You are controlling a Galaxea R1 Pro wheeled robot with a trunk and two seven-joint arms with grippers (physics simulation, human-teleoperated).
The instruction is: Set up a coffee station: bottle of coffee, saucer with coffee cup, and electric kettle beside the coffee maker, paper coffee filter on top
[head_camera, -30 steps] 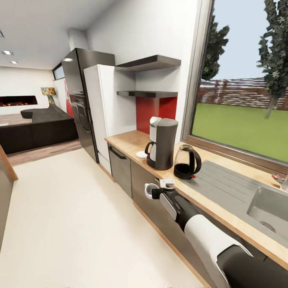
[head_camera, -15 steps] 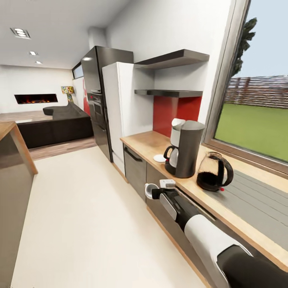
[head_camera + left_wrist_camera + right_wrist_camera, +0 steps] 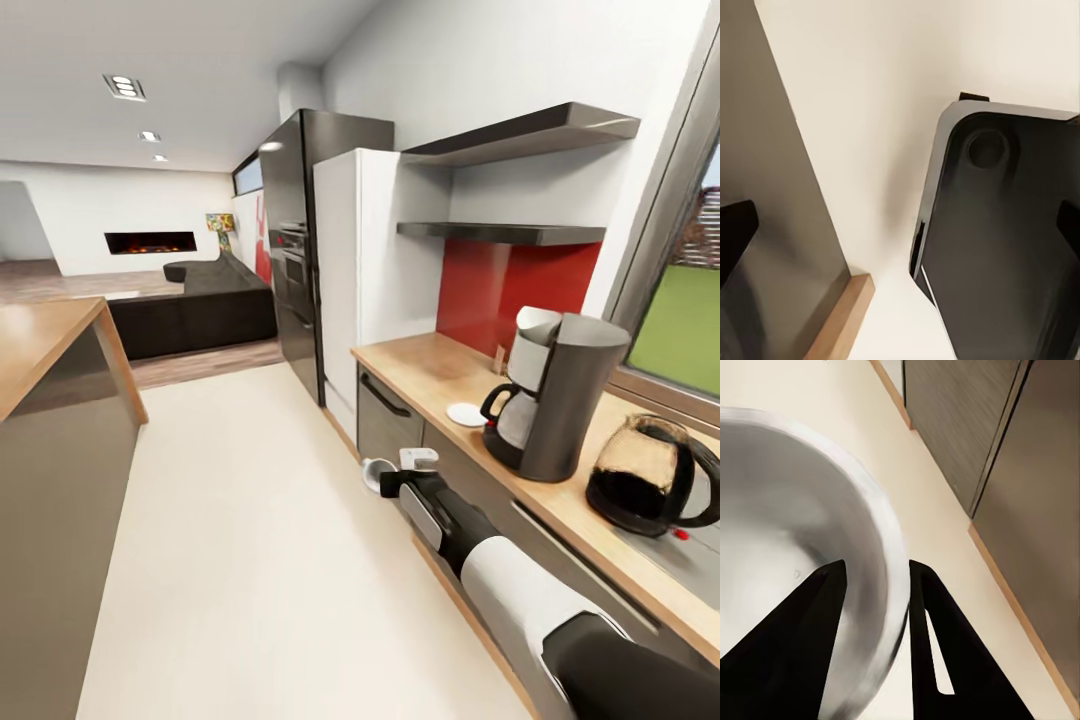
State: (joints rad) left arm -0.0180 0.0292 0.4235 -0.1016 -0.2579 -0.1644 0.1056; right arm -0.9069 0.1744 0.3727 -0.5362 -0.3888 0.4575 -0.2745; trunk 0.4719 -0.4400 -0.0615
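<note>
Presently, a wooden island bar (image 3: 45,345) is seen at the far left of the head view, well apart from the kitchen countertop (image 3: 425,365), with pale floor (image 3: 250,520) between them. Beyond the floor, a dark sofa (image 3: 200,305) and a lit fireplace (image 3: 150,241) are noted in the room behind. A tall black oven column (image 3: 300,250) and a white cabinet (image 3: 365,270) are set at the far end of the countertop.

The right gripper (image 3: 385,478) is held out over the floor, just in front of the countertop's grey cabinet fronts (image 3: 395,425). It is clamped on the rim of the coffee cup (image 3: 376,472); in the right wrist view one finger (image 3: 802,637) is seen inside the cup (image 3: 795,532) and the other outside its wall.

On the countertop, the saucer (image 3: 466,414) is lying flat, just beside the coffee maker (image 3: 555,395) on the side toward the white cabinet. The electric kettle (image 3: 650,475) is stood near the coffee maker on its other side. Two black wall boards are mounted above the countertop; the thinner one (image 3: 500,232) is the lower.

The left gripper's fingertips are glimpsed only at the edges of the left wrist view, widely spread, over a glossy black base panel (image 3: 1009,240).
</note>
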